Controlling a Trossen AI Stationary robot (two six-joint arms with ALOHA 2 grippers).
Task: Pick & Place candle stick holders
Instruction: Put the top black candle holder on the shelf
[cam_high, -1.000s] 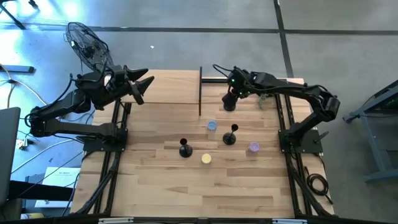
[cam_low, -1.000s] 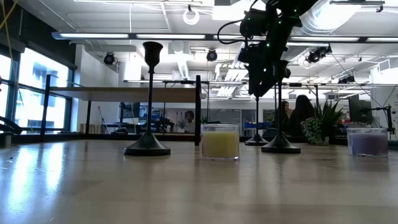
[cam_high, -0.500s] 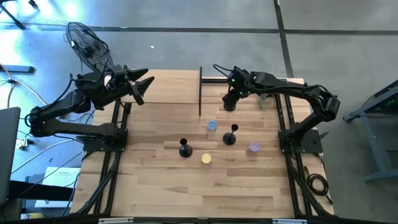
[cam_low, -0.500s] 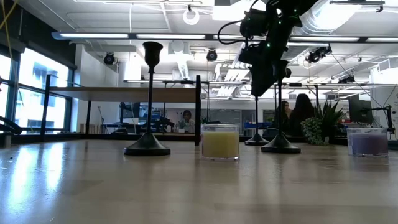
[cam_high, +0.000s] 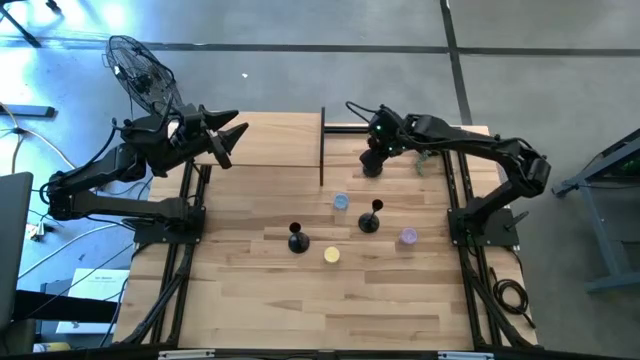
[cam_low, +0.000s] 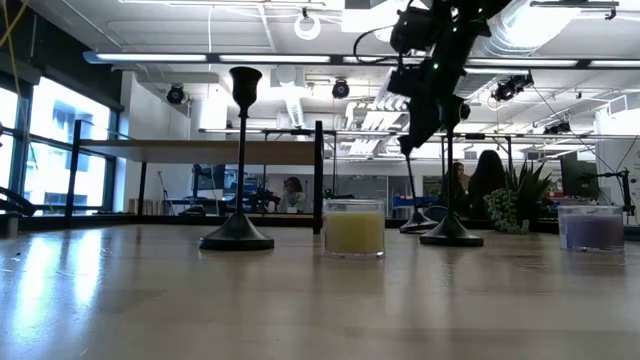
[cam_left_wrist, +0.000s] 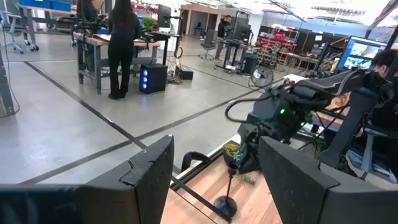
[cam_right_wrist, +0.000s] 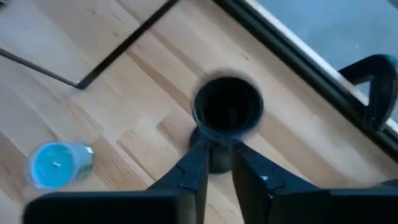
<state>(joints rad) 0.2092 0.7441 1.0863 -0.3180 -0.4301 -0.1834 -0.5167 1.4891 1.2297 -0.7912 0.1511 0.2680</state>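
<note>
Black candle stick holder (cam_right_wrist: 227, 112) tilted, in right pincer (cam_right_wrist: 217, 163).

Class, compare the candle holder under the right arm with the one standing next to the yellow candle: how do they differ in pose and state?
The far holder leans, stem gripped by the right gripper; the holder by the yellow candle stands upright and untouched. The far holder sits near the table's back edge, the other nearer the front. Both are black, round-based, thin-stemmed.
</note>
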